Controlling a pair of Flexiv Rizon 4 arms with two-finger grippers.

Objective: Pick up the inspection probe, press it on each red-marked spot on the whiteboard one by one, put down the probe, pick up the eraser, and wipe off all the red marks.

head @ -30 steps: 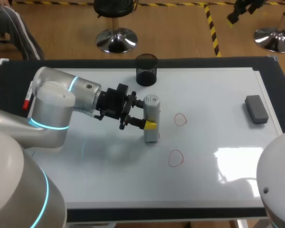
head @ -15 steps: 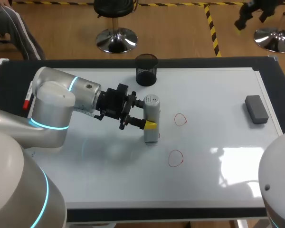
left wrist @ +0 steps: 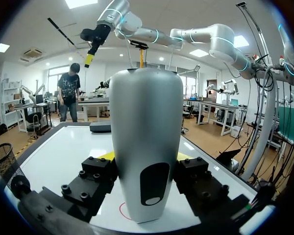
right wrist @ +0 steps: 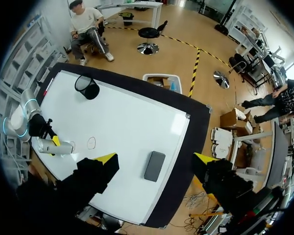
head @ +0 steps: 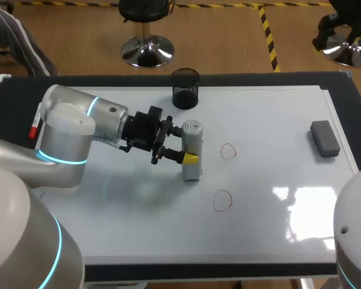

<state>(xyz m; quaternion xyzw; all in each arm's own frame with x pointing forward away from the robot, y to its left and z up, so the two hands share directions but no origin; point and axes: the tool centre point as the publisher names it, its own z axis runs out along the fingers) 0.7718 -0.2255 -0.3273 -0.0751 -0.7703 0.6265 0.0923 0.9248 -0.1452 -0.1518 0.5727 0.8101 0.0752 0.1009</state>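
Note:
The probe (head: 192,149), a pale grey cylinder, stands upright with its base pressed on a red mark on the whiteboard (head: 271,120). My left gripper (head: 189,155) is shut on it from both sides. In the left wrist view the probe (left wrist: 147,147) fills the gap between the yellow-tipped fingers (left wrist: 107,156), with a red line (left wrist: 121,211) at its foot. Two more red rings lie to its right, one (head: 228,152) beside it and one (head: 222,200) nearer me. The dark grey eraser (head: 324,138) lies at the board's right edge. My right gripper (right wrist: 155,157) hangs open high above the table, with the eraser (right wrist: 154,167) far below it.
A black mesh cup (head: 185,88) stands at the board's far edge, behind the probe. A red-capped marker (head: 33,124) lies at the left edge beside my left arm. My right arm's white body (head: 355,235) fills the near right corner.

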